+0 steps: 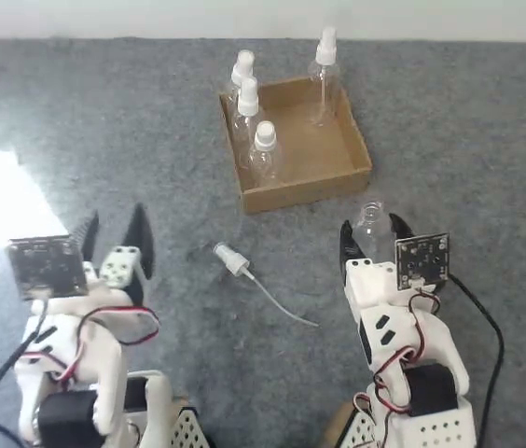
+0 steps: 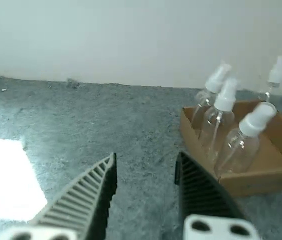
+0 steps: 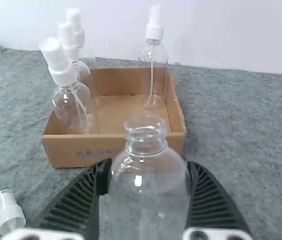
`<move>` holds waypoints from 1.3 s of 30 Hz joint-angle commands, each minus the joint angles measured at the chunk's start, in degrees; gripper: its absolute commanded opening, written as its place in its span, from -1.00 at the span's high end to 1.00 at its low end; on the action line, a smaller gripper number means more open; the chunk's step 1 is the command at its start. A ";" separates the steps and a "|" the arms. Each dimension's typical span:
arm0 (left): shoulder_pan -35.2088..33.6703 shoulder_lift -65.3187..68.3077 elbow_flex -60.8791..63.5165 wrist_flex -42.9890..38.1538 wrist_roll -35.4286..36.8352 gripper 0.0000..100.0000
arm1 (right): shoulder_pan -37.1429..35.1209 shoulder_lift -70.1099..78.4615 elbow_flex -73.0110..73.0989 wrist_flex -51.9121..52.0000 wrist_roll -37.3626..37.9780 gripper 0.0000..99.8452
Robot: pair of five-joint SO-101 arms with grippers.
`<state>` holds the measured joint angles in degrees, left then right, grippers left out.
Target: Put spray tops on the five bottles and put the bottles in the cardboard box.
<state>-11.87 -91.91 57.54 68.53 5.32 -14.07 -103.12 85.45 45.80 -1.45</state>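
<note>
Rough, matt grey cloth over the bench [image 1: 487,140]. Matt brown cardboard for the cardboard box [image 1: 305,194]. Clear, glossy plastic in the open bottle [image 3: 148,200] and the capped bottles [image 1: 265,161]. Smooth white plastic for the loose spray top [image 1: 230,259], at 9 o'clock from the open bottle. Black matt ribbed plastic on the left gripper [image 2: 146,159] and right gripper [image 3: 146,167].

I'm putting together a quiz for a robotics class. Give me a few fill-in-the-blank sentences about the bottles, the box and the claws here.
1. The capped bottles standing in the cardboard box number ____.
2. The right claw grips an open bottle that lacks a ____.
3. The left claw is open and holds ____.

Missing words: four; spray top; nothing.
</note>
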 commanded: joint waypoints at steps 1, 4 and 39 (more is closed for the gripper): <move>4.75 0.62 -5.23 4.75 -0.97 0.64 | 0.84 -0.75 -0.62 -1.89 -0.70 0.80; 5.36 0.70 -5.23 4.57 -1.23 0.67 | 0.84 -0.75 -0.62 -1.89 -0.62 0.80; 19.25 55.12 -16.40 6.24 15.21 0.53 | 1.10 -0.75 -0.53 -1.89 -0.18 0.80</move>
<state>5.54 -43.91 46.20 74.33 18.68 -13.63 -103.12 85.45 45.45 -1.45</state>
